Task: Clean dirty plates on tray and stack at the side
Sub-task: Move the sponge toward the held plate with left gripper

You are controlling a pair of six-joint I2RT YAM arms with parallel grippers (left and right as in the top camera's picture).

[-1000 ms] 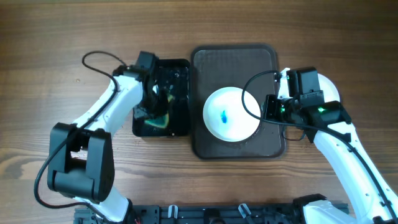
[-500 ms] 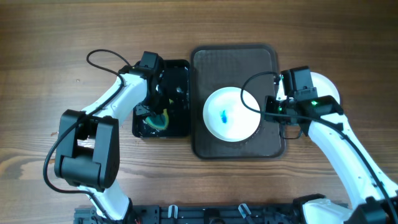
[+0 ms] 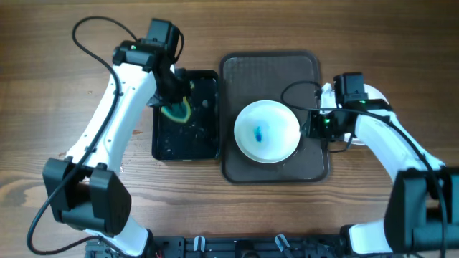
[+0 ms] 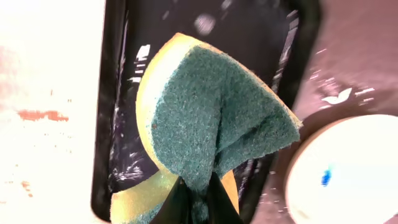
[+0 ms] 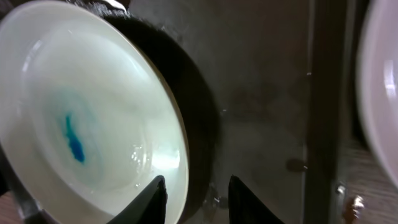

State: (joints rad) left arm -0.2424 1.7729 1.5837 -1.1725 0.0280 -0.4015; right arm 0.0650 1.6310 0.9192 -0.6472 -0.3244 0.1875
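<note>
The left gripper (image 4: 196, 194) pinches the sponge (image 4: 211, 124), the right gripper (image 5: 198, 186) is spread at the plate (image 3: 276, 122) rim; next, I think, the sponge should reach the blue smear (image 3: 258, 133).

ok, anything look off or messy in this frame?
Nothing damaged or askew. The plate on the tray has a blue smear at centre. The left gripper pinches the sponge into a fold above the black tray, and white flecks, perhaps droplets, dot both trays in the left wrist view.
</note>
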